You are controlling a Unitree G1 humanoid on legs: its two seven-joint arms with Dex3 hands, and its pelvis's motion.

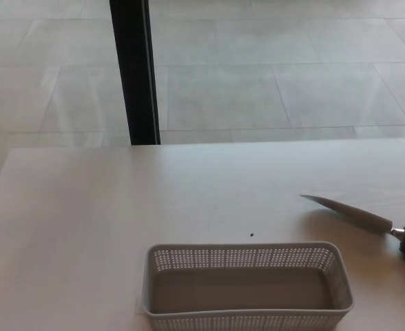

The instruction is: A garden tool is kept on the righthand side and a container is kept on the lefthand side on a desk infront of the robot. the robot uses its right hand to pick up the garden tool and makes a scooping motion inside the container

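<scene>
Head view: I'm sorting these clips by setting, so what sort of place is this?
Probably an indoor lab or office-like room rather than a garden: a plain pale wooden desk stands on large grey floor tiles beside a black upright post. Only a grey perforated plastic basket and a narrow metal-bladed trowel lie on it.

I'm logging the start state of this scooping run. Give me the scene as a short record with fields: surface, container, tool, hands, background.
surface: pale desk, with one small dark speck near the middle
container: grey perforated basket, rectangular, at the near edge, empty
tool: garden tool lying flat to the right of the basket, apart from it, metal blade pointing left, dark handle cut off by the picture's right edge
hands: neither robot hand in view
background: tiled floor, black vertical post
</scene>
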